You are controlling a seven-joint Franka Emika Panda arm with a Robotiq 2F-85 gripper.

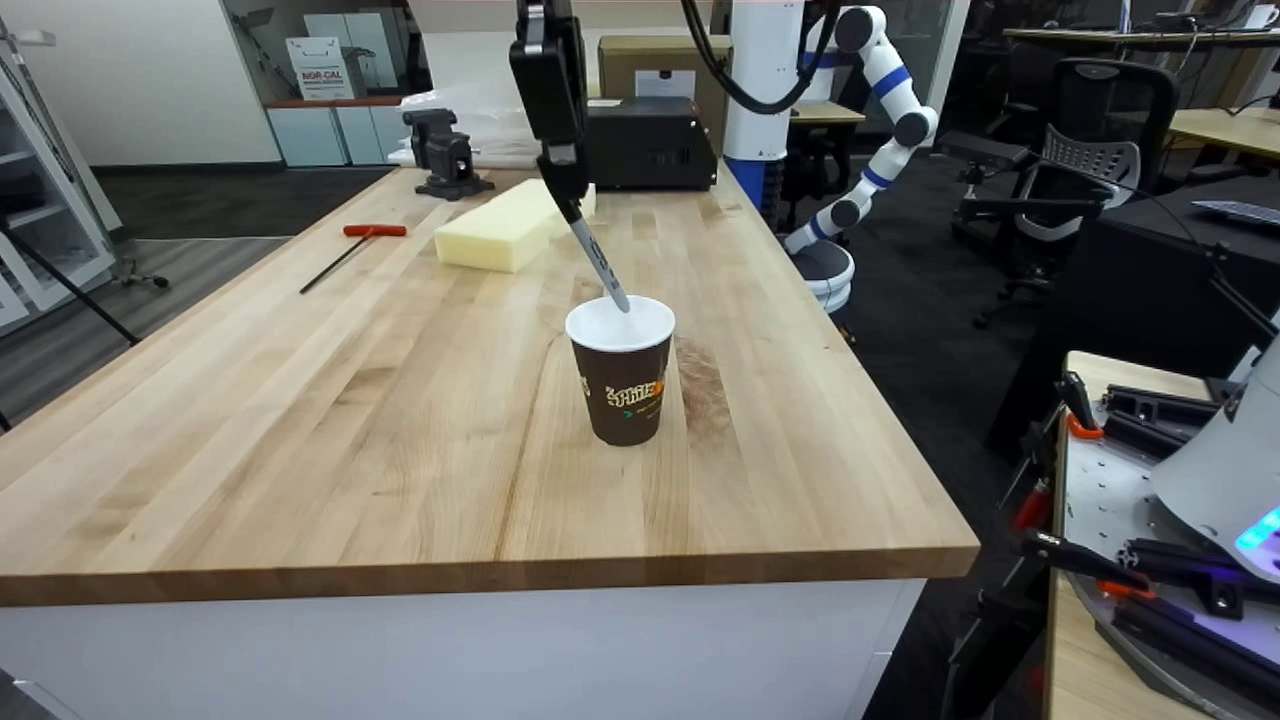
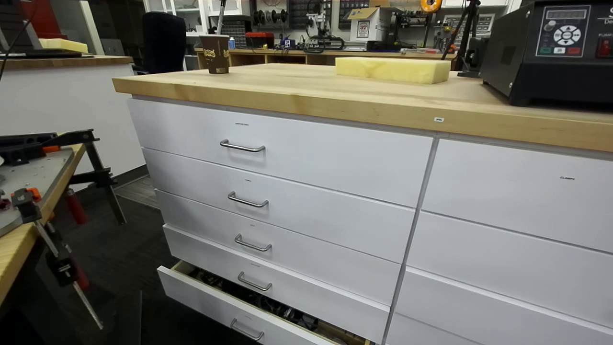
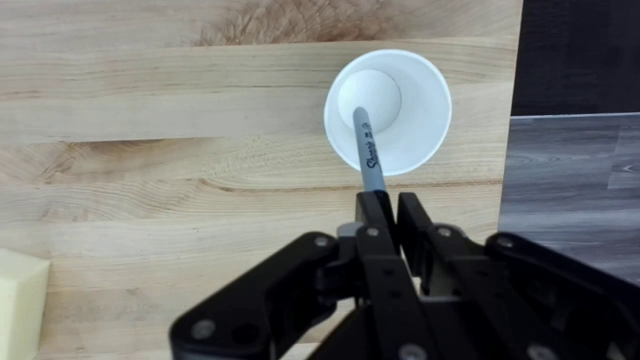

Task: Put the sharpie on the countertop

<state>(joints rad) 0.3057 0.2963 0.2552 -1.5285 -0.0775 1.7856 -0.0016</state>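
Gripper (image 3: pixel 392 202), lower centre of wrist view: pinching tilted sharpie (image 3: pixel 369 150). Hazard: tip in or just above paper cup (image 3: pixel 422 117), upper centre; sideways travel could topple it.

Black claw (image 3: pixel 391 206), angular links (image 3: pixel 261 286), round grey screws (image 3: pixel 203 329)

Claw (image 3: pixel 391 197): pinching the sharpie (image 3: pixel 368 147)
Sharpie: grey, jutting ahead of the claw, free end at the mouth of the cup (image 3: pixel 425 115), depth unclear
Cup: white inside, ahead of the claw
Yellow block (image 3: pixel 20 302): well left of the claw
Countertop (image 3: pixel 165 220): wood, beneath the claw
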